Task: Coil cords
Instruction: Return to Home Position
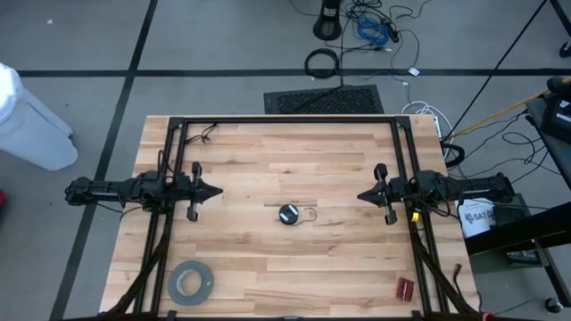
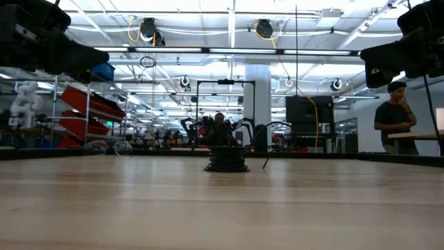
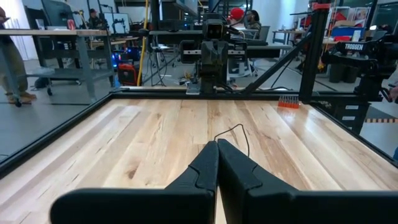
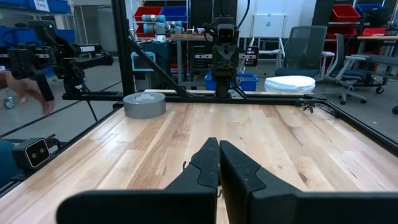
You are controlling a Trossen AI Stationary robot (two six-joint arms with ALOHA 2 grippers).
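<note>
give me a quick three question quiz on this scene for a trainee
1. True or false: the left gripper holds the spool.
2. What lies between the two grippers? A tape roll, B spool, C red part
3. Fill in: the right gripper, like the left, is ___.
Key: 1 false; 2 B; 3 shut

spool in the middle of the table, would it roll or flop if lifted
The spool lies flat on its face, so it probably won't roll. Its loose wire tail looks very thin and would likely dangle limply.
</note>
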